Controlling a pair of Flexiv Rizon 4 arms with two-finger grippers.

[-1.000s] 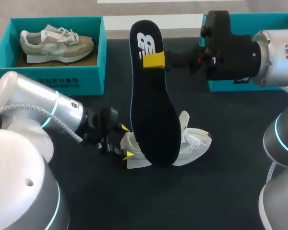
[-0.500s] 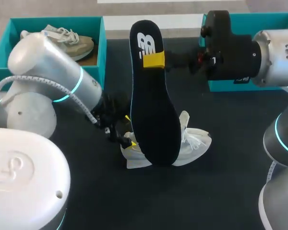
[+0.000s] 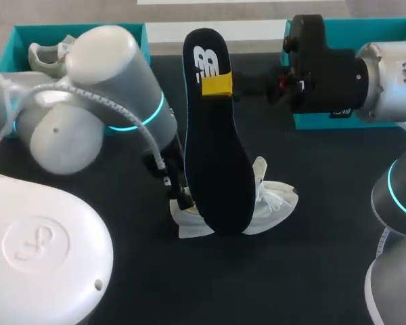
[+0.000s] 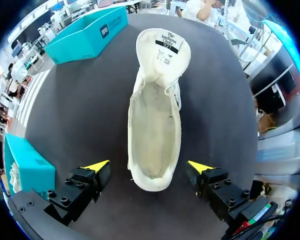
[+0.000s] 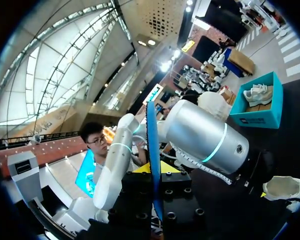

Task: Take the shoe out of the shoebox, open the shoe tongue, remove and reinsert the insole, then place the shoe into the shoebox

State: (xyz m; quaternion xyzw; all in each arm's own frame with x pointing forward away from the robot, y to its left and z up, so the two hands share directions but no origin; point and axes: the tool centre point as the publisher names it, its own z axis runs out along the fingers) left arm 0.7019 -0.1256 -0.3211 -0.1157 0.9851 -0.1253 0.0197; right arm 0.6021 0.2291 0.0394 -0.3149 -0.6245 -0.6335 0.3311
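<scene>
Right gripper [image 3: 216, 84]: fingers closed on the insole [image 3: 216, 169] near its upper end, holding it upright over the middle of the table [image 3: 311, 264]. Left gripper [image 4: 149, 167]: fingers spread wide, one on each side of the heel of the shoe [image 4: 155, 120], neither touching it. The shoe lies near the table's middle, tongue folded forward, footbed bare.

Complete, as judged: shoe unboxed, tongue opened, insole removed.

Remaining: reinsert the insole, then return the shoe to the shoebox [image 3: 392, 30] at the far right corner.
</scene>
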